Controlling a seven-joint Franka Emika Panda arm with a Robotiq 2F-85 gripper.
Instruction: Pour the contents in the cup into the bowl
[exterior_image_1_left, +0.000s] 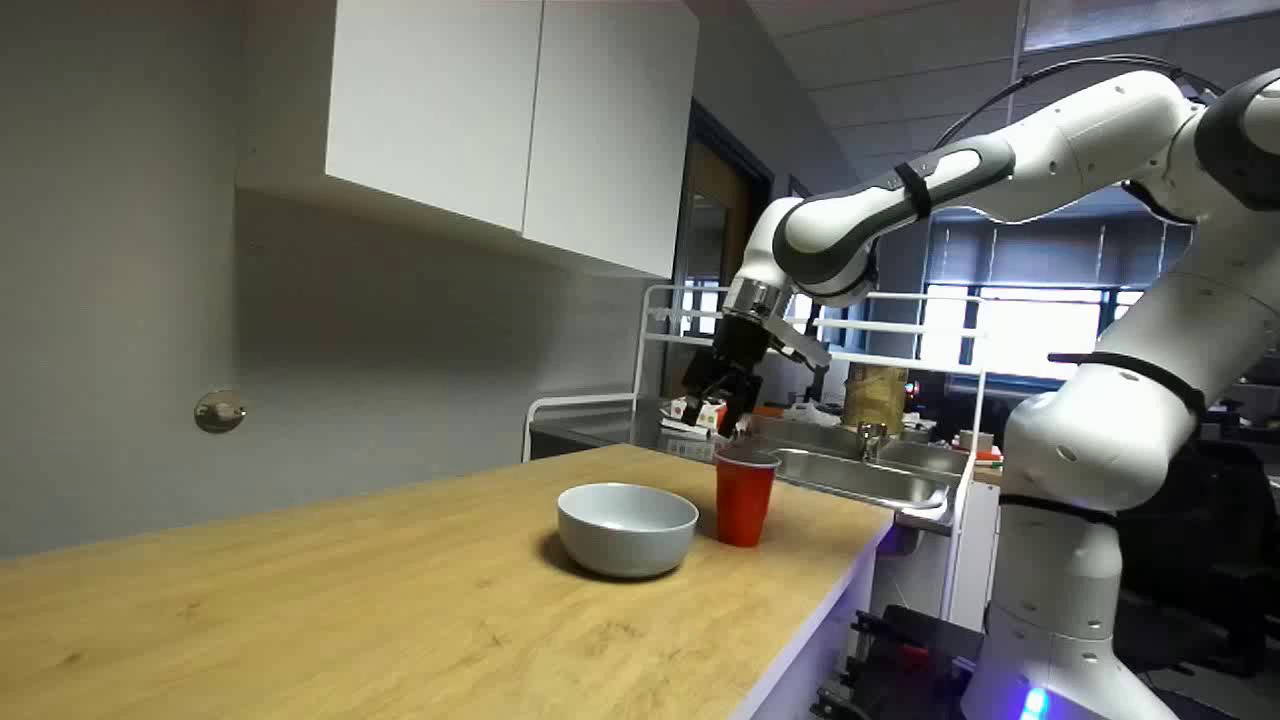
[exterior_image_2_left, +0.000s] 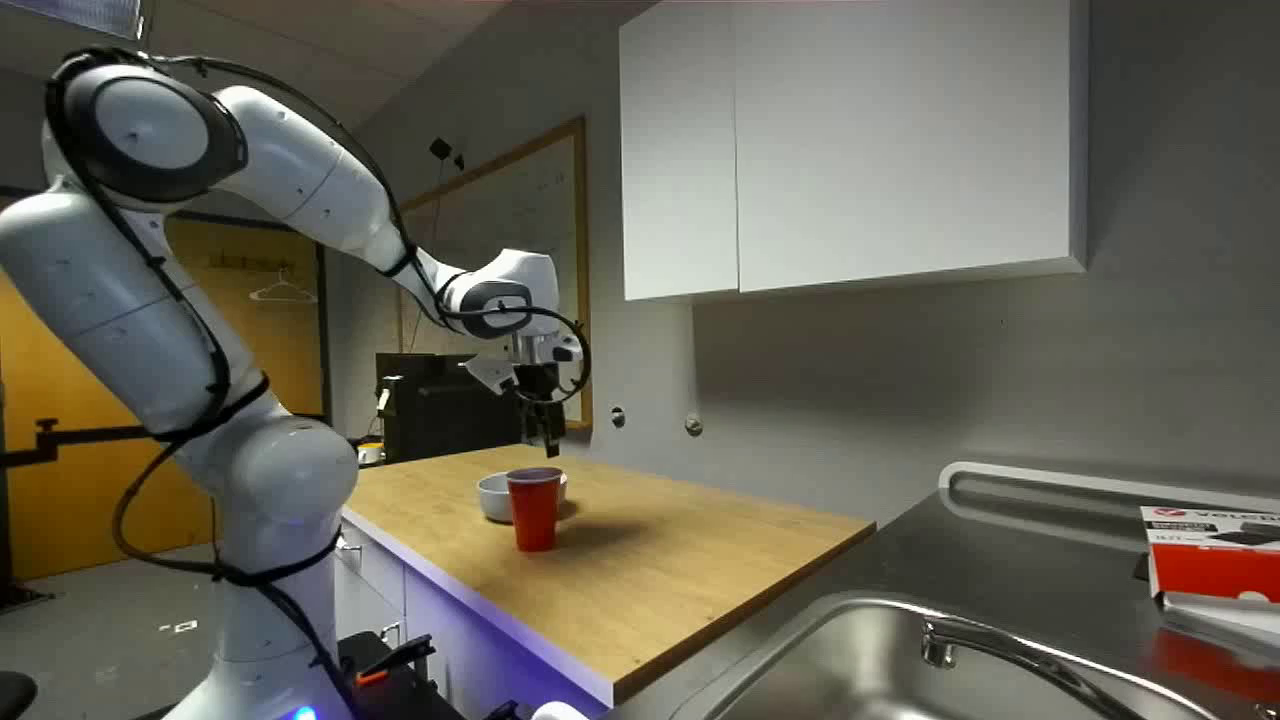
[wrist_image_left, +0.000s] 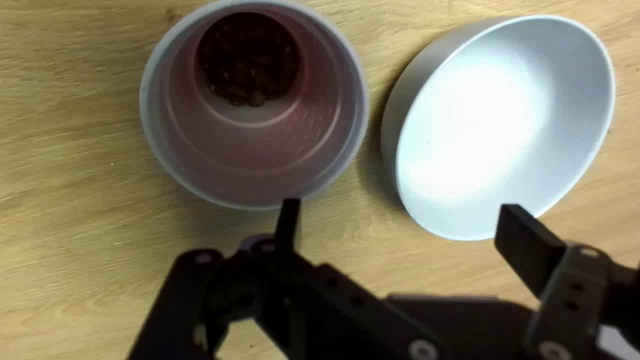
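The red cup (exterior_image_1_left: 744, 505) stands upright on the wooden counter, close beside the pale grey bowl (exterior_image_1_left: 626, 542). In an exterior view the cup (exterior_image_2_left: 534, 515) partly hides the bowl (exterior_image_2_left: 493, 502). In the wrist view the cup (wrist_image_left: 250, 155) is at upper left, with small dark brown pieces (wrist_image_left: 248, 62) at its bottom. The bowl (wrist_image_left: 490, 125) is at upper right and looks empty apart from tiny specks. My gripper (wrist_image_left: 400, 210) is open with nothing between its fingers. It also shows in both exterior views, above the cup's rim (exterior_image_1_left: 710, 425) and apart from it (exterior_image_2_left: 548, 450).
The wooden counter (exterior_image_1_left: 330, 600) ends at an edge near the robot base. A metal sink (exterior_image_2_left: 850, 660) with a faucet (exterior_image_2_left: 1020, 655) adjoins it, and a red and white box (exterior_image_2_left: 1215, 565) lies beyond. White cabinets (exterior_image_1_left: 520, 120) hang above the counter. A white rack frame (exterior_image_1_left: 640, 370) stands behind.
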